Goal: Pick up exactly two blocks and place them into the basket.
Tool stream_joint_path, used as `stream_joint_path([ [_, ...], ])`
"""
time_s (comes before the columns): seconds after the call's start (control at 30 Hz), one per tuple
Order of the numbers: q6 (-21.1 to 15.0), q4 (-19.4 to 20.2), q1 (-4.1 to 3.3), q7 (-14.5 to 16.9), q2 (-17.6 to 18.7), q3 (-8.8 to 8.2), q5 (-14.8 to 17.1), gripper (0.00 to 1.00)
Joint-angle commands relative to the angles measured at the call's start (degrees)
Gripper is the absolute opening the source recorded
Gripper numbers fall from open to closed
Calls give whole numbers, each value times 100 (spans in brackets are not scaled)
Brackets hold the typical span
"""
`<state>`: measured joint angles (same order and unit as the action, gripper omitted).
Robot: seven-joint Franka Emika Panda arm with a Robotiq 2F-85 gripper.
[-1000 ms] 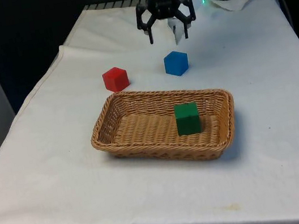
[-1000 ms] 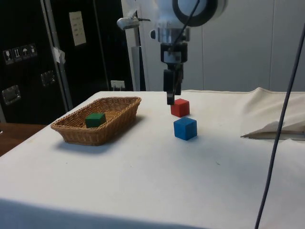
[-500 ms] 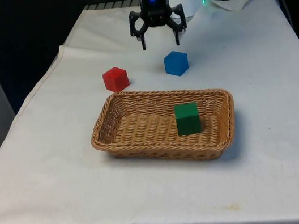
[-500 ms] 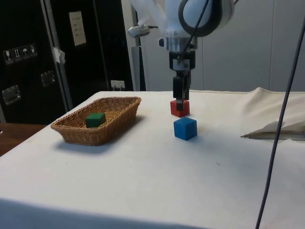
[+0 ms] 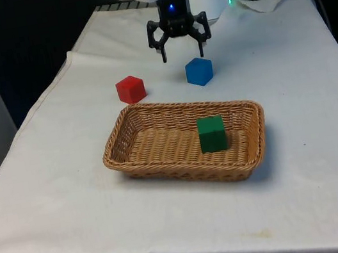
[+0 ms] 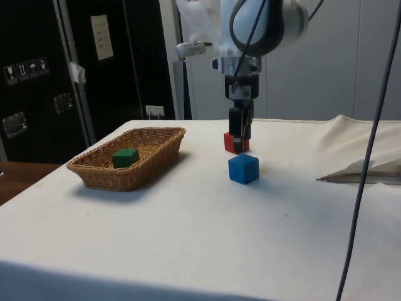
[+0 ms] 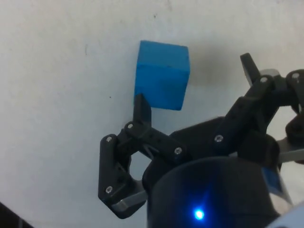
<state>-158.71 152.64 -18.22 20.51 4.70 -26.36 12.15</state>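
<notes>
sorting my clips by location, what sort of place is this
Probably a robotics lab or test bench. A table under a white cloth holds just a wicker basket and coloured blocks, with the open end effector above the blue block. Dark cabinets stand behind.

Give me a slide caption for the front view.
Open gripper above the blue block; red block beside; green block in wicker basket.

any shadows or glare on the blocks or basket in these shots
Front view: the basket casts a soft shadow on the cloth toward the view's right; no glare on the green block. Side view: a faint shadow lies under the blue block. Wrist view: the open claw hangs over the evenly lit blue block.
</notes>
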Motion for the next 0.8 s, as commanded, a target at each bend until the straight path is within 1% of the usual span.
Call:
stream_joint_path([
  [0.0,0,0,0,52,0,6,74,100],
  [0.03,-11,46,6,258,-86,86,407,100],
  [0.23,-29,40,0,510,0,206,911,100],
  [0.27,0,11,-6,384,80,126,676,100],
  [0.3,-40,40,0,544,29,235,985,100],
  [0.33,-63,40,0,602,74,292,1129,100],
  [0.5,-103,17,6,693,201,430,1432,100],
  [0.57,-149,6,-6,682,281,516,1558,100],
  [0.6,-97,0,-6,613,315,418,1358,100],
  [0.63,-149,6,-6,682,281,516,1558,100],
  [0.67,-166,0,-11,665,321,561,1610,100],
  [0.77,-195,-6,-17,636,367,630,1673,100],
])
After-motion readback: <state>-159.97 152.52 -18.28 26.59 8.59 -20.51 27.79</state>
